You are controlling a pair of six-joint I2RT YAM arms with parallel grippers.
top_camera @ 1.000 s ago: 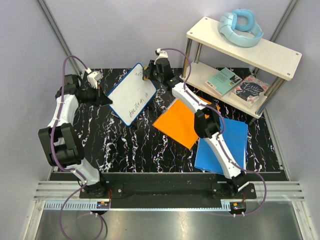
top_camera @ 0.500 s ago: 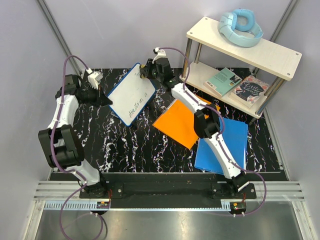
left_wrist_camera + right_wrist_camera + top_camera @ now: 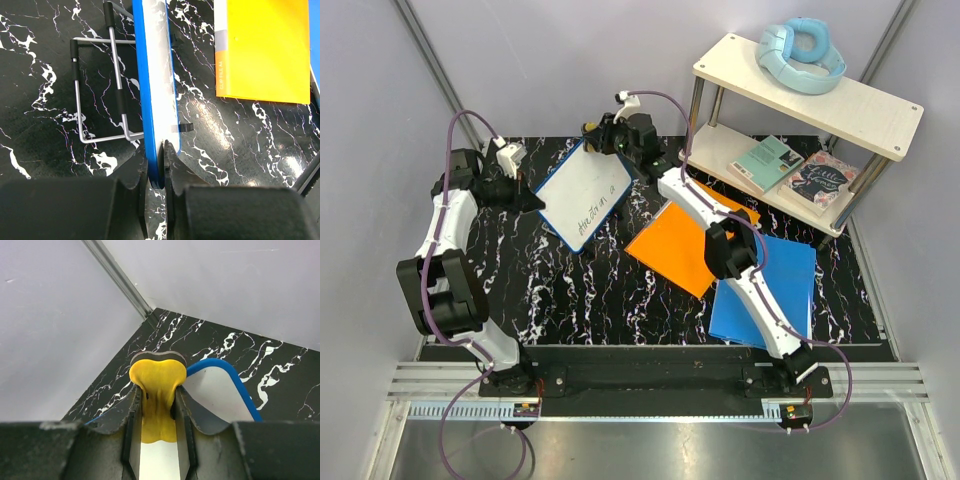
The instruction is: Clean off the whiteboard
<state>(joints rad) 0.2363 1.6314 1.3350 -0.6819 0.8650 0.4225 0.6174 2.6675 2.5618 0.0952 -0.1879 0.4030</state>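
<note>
The whiteboard [image 3: 584, 188], white with a thin blue frame and black handwriting along its lower right edge, is held tilted above the black marble table. My left gripper [image 3: 538, 199] is shut on its left blue edge [image 3: 151, 100]; the jaws pinch the frame at the bottom of the left wrist view [image 3: 156, 172]. My right gripper [image 3: 598, 135] is shut on a yellow sponge eraser [image 3: 157, 390], squeezed between the fingers, at the board's top corner [image 3: 220, 382].
An orange folder [image 3: 685, 240] and a blue folder [image 3: 770, 290] lie right of centre. A two-tier shelf [image 3: 810, 90] at back right holds a light blue neck pillow and books. A wire stand [image 3: 97, 95] lies under the board.
My right gripper with the eraser has moved left along the board's top edge to its far corner. The left gripper and the board have stayed put.
</note>
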